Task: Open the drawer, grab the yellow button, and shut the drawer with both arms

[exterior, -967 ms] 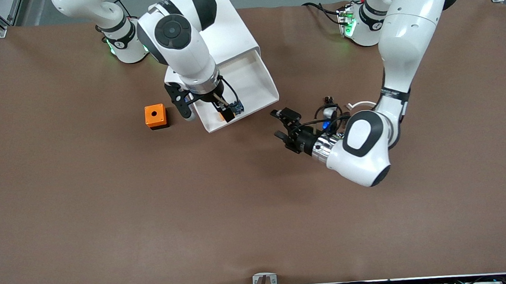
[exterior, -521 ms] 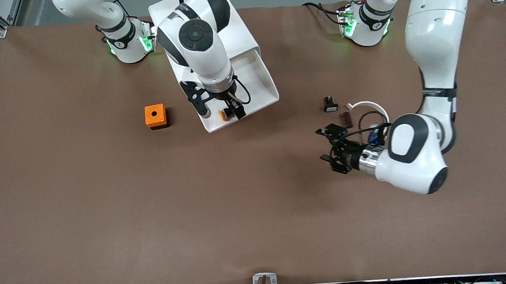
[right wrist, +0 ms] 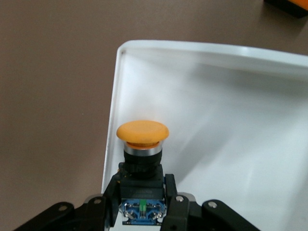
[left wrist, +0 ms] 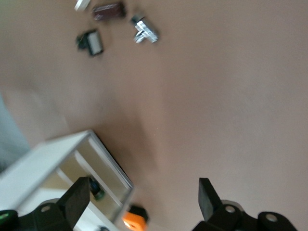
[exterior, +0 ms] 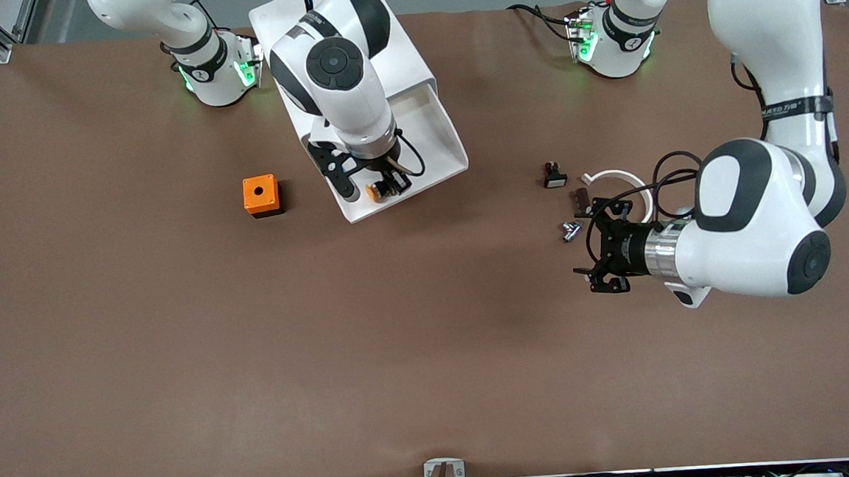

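Observation:
The top drawer (exterior: 434, 131) of the white cabinet (exterior: 398, 48) stands pulled out. My right gripper (exterior: 386, 185) is over the drawer's front corner, shut on the button (exterior: 374, 191). In the right wrist view the gripper (right wrist: 142, 185) clamps the button's black body, with the orange cap (right wrist: 142, 132) pointing out over the drawer floor (right wrist: 231, 120) and the bluish rear between the fingers. My left gripper (exterior: 591, 244) is open and empty over the table at the left arm's end. In the left wrist view it (left wrist: 143, 192) faces the cabinet (left wrist: 57, 163) from a distance.
An orange square box (exterior: 260, 195) sits beside the drawer toward the right arm's end. Next to the left gripper lie a black piece with a white face (exterior: 554, 176), a brown piece (exterior: 580, 201), a white ring (exterior: 616, 177) and a silver piece (exterior: 570, 229).
My left arm has swung away from the drawer toward its own end of the table, gripper open. My right gripper has shifted slightly over the drawer's front, now gripping the button.

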Robot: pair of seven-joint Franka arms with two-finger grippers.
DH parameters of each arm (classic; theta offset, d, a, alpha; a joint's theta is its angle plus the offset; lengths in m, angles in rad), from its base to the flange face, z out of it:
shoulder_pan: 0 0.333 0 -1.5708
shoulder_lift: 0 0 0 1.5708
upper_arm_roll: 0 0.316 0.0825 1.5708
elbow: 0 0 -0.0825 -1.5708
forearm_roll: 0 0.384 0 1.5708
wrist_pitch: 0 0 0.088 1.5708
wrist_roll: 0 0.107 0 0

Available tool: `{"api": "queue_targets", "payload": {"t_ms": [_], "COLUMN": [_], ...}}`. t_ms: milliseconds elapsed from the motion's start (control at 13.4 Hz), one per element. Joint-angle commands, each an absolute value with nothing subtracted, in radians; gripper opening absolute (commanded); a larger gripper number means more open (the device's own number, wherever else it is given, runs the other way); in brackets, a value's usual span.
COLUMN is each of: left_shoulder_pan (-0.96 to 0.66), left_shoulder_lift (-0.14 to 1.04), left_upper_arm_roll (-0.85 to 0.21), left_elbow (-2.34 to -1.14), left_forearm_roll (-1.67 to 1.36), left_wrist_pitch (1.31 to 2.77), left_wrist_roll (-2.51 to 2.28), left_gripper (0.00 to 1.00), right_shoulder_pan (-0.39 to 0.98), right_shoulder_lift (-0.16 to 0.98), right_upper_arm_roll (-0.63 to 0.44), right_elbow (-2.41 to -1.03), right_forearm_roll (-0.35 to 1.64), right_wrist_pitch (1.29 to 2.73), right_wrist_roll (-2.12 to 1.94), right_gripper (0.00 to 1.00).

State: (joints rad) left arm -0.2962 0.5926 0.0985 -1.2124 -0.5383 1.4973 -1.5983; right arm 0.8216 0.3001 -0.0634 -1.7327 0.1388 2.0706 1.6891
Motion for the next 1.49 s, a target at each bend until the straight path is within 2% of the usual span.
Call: {"api": "queue_targets", "payload": {"t_ms": [0,298,521,744,1042,1191,1414], "left_shoulder_pan": [-0.288,-0.285,-0.311,-0.373,-0.491,-0.553,-0.613], "left_shoulder_lift": [0.561,0.514,0.515,0.549,0.603,0.630,0.670], "left_upper_arm_roll": [0.106,0.086,0.072,0.069,0.063,0.063,0.061], "left_elbow": [-1.223,-1.223,-1.227,-1.241,-1.266,-1.278,-1.278], "left_forearm_roll": [-0.496,-0.486,-0.480,-0.425,-0.278,-0.253,-0.253], "left_wrist_pitch": [1.503,1.519,1.603,1.681,1.782,1.871,1.922], "left_wrist_roll": [-1.406,-1.034,-0.846,-0.787,-0.788,-0.807,-0.873], "left_gripper": [0.99,0.99,0.99,0.99,1.00,0.99,0.99], "right_shoulder_pan": [0.784,0.698,0.589,0.407,0.197,0.140,0.097], "right_shoulder_lift": [0.284,0.284,0.287,0.298,0.377,0.432,0.514], "right_upper_arm_roll": [-0.067,-0.071,-0.072,-0.071,-0.071,-0.072,-0.071], "right_elbow": [-1.712,-1.642,-1.635,-1.640,-1.640,-1.638,-1.640], "right_forearm_roll": [0.141,0.138,0.135,0.138,0.111,0.086,0.066], "right_wrist_pitch": [2.060,1.990,1.954,1.924,1.950,1.976,2.052], "right_wrist_roll": [1.588,1.294,1.027,0.711,0.329,0.214,0.091], "right_gripper": [0.00,0.00,0.00,0.00,0.01,0.01,0.02]}}
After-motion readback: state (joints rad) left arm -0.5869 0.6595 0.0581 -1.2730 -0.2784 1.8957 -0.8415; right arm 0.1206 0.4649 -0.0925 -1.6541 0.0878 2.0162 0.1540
